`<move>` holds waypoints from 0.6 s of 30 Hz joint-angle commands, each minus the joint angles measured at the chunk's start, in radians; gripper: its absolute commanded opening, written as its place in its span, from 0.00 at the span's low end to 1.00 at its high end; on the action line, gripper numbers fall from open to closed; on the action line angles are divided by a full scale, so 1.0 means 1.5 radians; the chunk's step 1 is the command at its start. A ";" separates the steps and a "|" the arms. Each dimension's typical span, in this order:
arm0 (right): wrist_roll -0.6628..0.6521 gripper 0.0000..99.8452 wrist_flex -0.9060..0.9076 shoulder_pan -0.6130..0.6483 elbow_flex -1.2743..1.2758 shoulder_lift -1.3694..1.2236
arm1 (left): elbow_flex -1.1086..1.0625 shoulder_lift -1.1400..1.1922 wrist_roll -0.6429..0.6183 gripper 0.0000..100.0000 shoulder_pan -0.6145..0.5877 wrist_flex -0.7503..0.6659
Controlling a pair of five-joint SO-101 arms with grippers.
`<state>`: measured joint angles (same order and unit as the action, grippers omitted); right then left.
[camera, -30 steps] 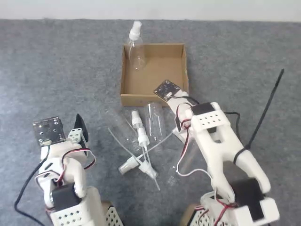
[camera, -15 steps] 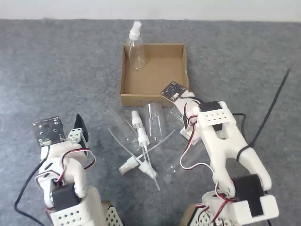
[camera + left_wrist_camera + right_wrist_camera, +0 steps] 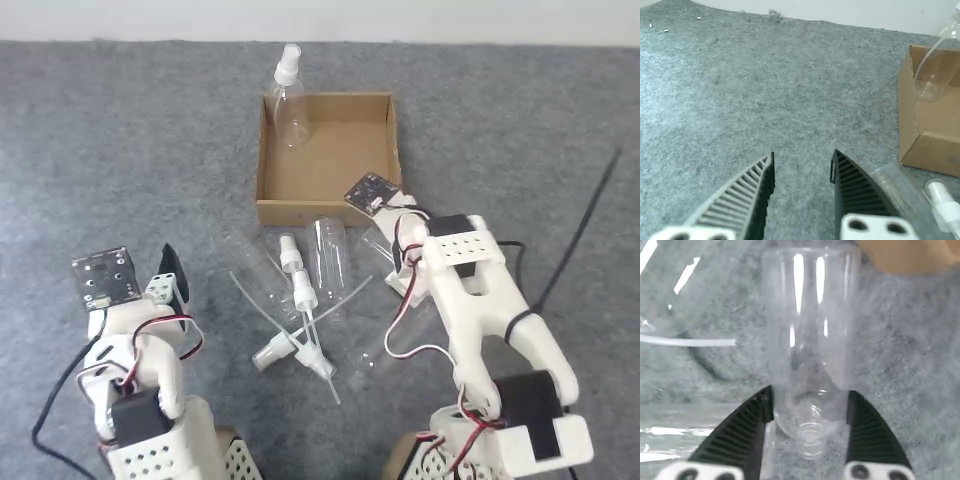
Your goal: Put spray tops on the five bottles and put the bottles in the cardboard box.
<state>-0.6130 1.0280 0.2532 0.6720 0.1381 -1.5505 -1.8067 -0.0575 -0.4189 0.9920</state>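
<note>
The right gripper [image 3: 810, 394] was spread, one finger on either side of the capless clear bottle [image 3: 810, 330] at its shoulder, seemingly lined up to grasp it. The left gripper [image 3: 802, 160] hung parted over bare carpet.

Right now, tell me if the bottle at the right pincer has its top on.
Off. The bottle lies on its side, its bare, open neck between the fingers of the right pincer.

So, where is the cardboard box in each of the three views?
High view: the cardboard box, open side up, at the table's far middle.
Left wrist view: its brown wall is beyond the left hand.
Right wrist view: a tan corner past the clear bottle.
Shared landmark: the capped bottle leaning in the box's corner.
</note>
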 commanded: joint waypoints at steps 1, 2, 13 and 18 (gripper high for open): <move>-0.012 0.07 0.001 -0.010 -0.003 0.057 | 0.009 -0.005 -0.001 0.17 -0.005 0.001; -0.012 0.07 0.011 -0.011 -0.003 0.070 | 0.009 -0.005 -0.001 0.17 -0.005 0.001; -0.012 0.07 0.141 -0.020 -0.004 0.185 | 0.009 -0.005 -0.001 0.17 -0.005 0.001; -0.011 0.07 0.170 -0.049 -0.004 0.222 | 0.009 -0.005 -0.001 0.17 -0.005 0.001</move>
<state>-0.6206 1.2582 0.2194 0.6720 0.4005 -1.5505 -1.8067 -0.0575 -0.4189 0.9920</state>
